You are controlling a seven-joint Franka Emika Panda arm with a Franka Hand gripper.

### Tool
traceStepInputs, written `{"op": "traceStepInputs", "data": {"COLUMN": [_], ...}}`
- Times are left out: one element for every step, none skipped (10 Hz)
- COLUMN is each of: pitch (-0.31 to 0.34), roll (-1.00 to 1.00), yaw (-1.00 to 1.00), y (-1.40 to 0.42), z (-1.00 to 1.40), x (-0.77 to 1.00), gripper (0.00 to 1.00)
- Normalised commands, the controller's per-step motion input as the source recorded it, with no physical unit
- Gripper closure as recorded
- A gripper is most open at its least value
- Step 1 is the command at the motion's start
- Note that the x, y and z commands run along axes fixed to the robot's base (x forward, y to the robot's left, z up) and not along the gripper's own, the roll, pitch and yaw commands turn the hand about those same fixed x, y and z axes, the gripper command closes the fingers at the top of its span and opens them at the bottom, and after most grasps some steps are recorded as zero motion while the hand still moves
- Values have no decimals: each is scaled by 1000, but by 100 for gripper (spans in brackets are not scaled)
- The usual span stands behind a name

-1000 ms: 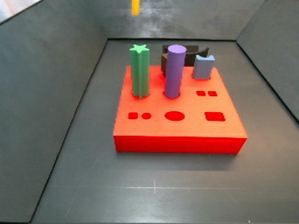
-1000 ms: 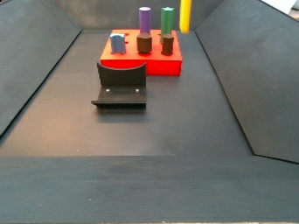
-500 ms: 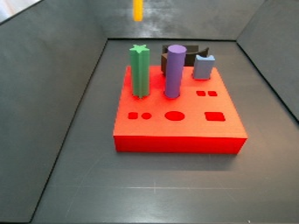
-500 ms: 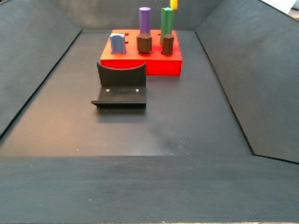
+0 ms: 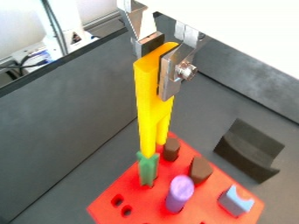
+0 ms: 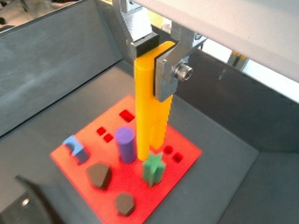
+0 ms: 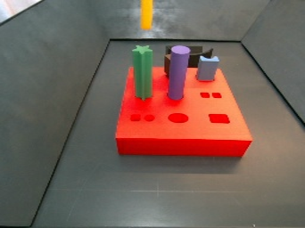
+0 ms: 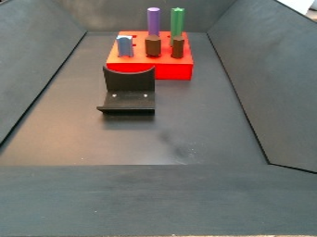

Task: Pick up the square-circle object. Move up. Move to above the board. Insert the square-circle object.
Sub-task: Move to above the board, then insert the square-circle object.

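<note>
High above the thick red rectangular board (image 5: 140,197) hangs the gripper (image 5: 160,54), and its two flat silver fingers (image 5: 176,70) are clamped on the upper end of the tall slim orange-yellow square-circle object (image 5: 151,105). Both wrist views show this: the bar (image 6: 152,105) stands upright between the plates, and in a wrist view its lower end (image 5: 153,144) splits into two prongs. The prongs are clearly off the board and touch nothing. Seen from the wrist, the lower end of the bar appears close to the green star-topped peg (image 5: 147,168), which stands upright in the board (image 6: 122,157). Just beside it stands the purple round cylinder (image 5: 179,193), also upright. A small blue-grey piece (image 5: 236,200) sits near a corner of the board, and some dark brown short pieces (image 6: 100,176) stand in other holes. In a side view only a short orange-yellow part of the bar (image 7: 146,12) shows at the upper edge of the picture, above the far end of the board (image 7: 183,134); the gripper itself is out of that picture. The green peg (image 7: 142,71) and the purple cylinder (image 7: 177,71) stand side by side on the board, and the front row has small round and square holes (image 7: 179,118). The dark L-shaped fixture (image 8: 129,91) stands on the dark floor (image 8: 148,148), just beside the board (image 8: 148,67).
</note>
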Motion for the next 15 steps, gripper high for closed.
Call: {"op": "traceStepInputs", "data": {"pitch": [116, 0, 0, -1, -17, -47, -66, -143, -131, -127, -131, -86, -39, -21, -10], "roll": [32, 0, 0, 0, 0, 0, 0, 0, 0, 0, 0, 0, -4, -4, 0], "yaw": [9, -1000, -1000, -1000, -1000, -1000, -1000, -957, -966, -971, -969, -1000, -1000, -1000, -1000], "y": [-251, 0, 0, 0, 0, 0, -3, -20, -17, -20, -20, -9, -14, -20, -26], "z": [65, 80, 49, 20, 0, 0, 0, -83, -66, -60, -69, -9, 0, 0, 0], "x": [108, 0, 0, 0, 0, 0, 0, 49, 37, 34, 40, 14, 0, 0, 0], "gripper": [100, 100, 100, 100, 100, 100, 100, 100, 100, 100, 100, 100, 100, 100, 100]}}
